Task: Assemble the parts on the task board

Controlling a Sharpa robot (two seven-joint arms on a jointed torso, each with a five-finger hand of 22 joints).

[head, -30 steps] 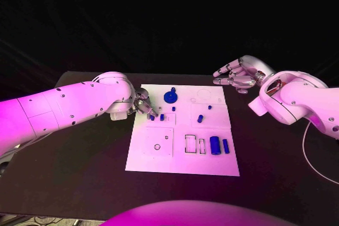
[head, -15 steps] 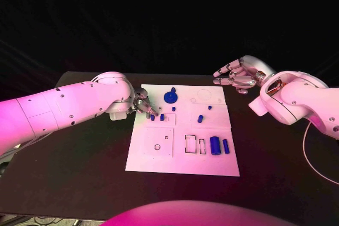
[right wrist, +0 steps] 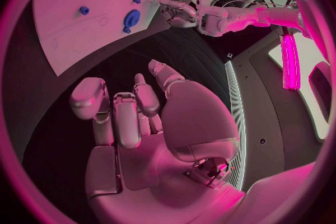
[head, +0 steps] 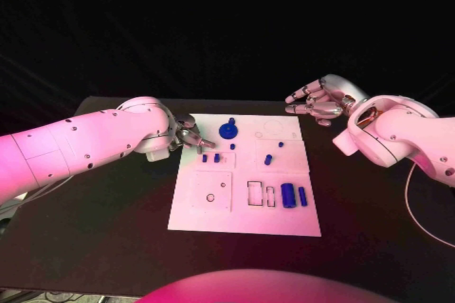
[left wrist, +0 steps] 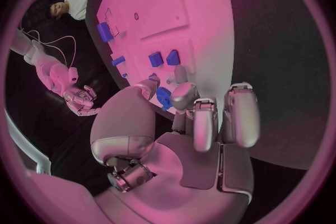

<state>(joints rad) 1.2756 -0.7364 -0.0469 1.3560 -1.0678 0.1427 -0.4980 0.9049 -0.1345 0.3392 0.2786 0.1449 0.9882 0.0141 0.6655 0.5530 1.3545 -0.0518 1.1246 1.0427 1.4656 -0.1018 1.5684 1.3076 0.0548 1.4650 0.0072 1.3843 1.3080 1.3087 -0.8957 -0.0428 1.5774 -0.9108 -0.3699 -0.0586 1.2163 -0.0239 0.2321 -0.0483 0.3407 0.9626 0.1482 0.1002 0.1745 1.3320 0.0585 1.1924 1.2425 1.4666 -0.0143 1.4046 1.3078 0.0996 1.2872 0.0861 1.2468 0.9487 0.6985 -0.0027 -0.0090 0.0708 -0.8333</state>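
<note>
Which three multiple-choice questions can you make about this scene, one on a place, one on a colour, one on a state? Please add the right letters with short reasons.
1. Where is the left hand?
A. at the task board's far left corner
B. at its near right corner
C. off the table

2. What colour are the parts?
A. yellow
B. blue
C. green

3. What does the right hand hold?
A. a part
B. the board
C. nothing

Answers: 1 A, its fingers sit by that corner. 2 B, every piece looks blue. 3 C, the right wrist view shows its fingers bare, off the board.
</note>
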